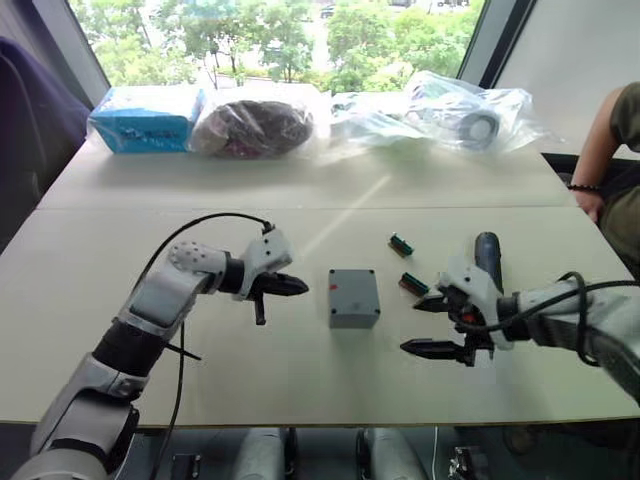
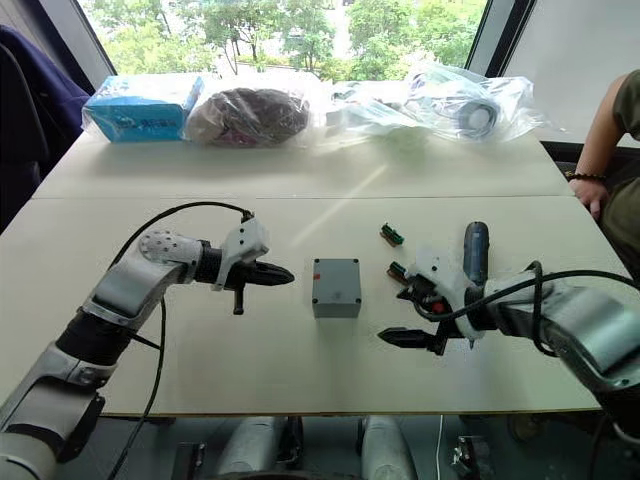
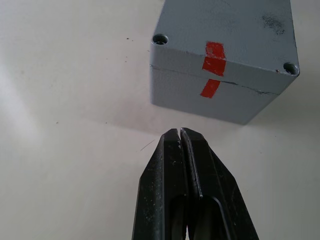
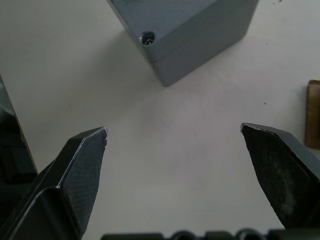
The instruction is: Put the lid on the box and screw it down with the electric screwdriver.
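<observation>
The grey box (image 1: 354, 298) stands mid-table with the lid (image 3: 225, 25) sitting on top of it; a seam and a strip of red tape run across the two. A screw head (image 4: 147, 36) shows in one corner hole. To the left of the box, a short gap away, my left gripper (image 1: 298, 287) is shut and holds nothing, its tips pointing at the taped side. On the box's right my right gripper (image 1: 410, 325) is open and holds nothing. The dark electric screwdriver (image 1: 488, 258) lies on the table just behind my right gripper.
Two small green-brown parts (image 1: 401, 243) (image 1: 413, 283) lie between the box and the screwdriver. A blue carton (image 1: 145, 118) and plastic bags (image 1: 255, 127) (image 1: 465, 115) line the far edge. A person's arm (image 1: 605, 130) rests at the far right.
</observation>
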Robot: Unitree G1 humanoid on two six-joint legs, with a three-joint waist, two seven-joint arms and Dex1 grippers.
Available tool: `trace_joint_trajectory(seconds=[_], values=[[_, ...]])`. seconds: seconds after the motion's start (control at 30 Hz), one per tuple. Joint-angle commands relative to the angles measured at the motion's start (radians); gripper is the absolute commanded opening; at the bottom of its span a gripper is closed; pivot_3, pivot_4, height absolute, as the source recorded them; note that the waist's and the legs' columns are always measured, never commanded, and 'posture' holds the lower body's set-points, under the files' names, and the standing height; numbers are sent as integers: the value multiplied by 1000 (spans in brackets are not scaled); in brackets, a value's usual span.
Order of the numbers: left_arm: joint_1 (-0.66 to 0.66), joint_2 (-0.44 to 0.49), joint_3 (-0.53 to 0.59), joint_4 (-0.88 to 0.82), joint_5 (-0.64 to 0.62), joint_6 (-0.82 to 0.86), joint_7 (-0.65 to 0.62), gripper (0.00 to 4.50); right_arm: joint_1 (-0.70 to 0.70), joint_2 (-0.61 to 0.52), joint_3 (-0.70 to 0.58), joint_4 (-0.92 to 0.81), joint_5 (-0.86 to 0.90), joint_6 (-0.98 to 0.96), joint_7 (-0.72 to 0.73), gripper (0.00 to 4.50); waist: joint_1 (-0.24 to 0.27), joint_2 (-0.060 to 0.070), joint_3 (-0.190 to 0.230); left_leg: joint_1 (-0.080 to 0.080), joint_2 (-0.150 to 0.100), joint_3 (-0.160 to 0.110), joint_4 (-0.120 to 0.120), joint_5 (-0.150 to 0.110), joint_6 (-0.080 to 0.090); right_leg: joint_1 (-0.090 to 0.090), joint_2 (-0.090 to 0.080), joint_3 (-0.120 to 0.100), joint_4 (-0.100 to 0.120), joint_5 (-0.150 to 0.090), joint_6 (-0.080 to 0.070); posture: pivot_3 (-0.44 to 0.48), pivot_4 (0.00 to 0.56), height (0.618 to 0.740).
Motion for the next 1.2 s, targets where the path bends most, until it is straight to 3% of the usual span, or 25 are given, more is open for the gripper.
trace_joint_trajectory(seconds=[0.03, 0.33, 0.57, 0.83, 0.9, 1.0, 1.2], values=[[-28, -20, -26, 13, 30, -49, -16, 0, 0, 43, 41, -16, -80, -52, -20, 4454, 1, 0, 0, 0, 0, -1, 0, 0, 0, 0, 0, 0, 0, 0, 0, 0, 150, 740], [-95, -124, -107, 120, 119, -152, -16, 0, -63, 176, 94, -2, -123, -37, -20, 4454, 1, 0, 0, 0, 0, 0, 0, 1, -1, 0, 1, 0, 0, 0, 0, 0, 150, 740], [-170, -196, -97, 259, 174, -235, 8, 0, -82, 247, 40, -53, -8, 82, -11, 4454, 0, -1, 0, 0, 0, -1, 0, 0, 0, 0, 1, -1, 0, 0, 0, 0, 150, 740], [-178, -133, -67, 297, 202, -279, -15, 0, -62, 192, -71, -100, 48, 146, -16, 4454, 0, -1, 0, 0, 0, -1, 0, 0, 0, 0, 1, -1, 0, 0, 0, 0, 150, 740], [-146, -81, -70, 246, 198, -266, -53, 0, -57, 133, -48, -76, -35, 92, -12, 4454, -1, -1, 0, 0, 0, -1, 0, 0, 0, 0, 1, -1, 0, 0, 0, 0, 150, 740], [-88, -21, -63, 137, 150, -205, -118, 0, -84, 154, -38, -2, -97, -3, -17, 4454, -5, -1, 0, 0, 1, -1, 0, 0, 0, 0, 1, -1, 0, 0, 0, 0, 150, 740], [-28, -7, -60, 15, 109, -112, -150, 0, -108, 166, 80, 96, -254, -176, 39, 4454, 2, -1, 0, 0, 1, -1, 0, 0, 0, 0, 1, -1, 0, 0, 0, 0, 150, 740]])
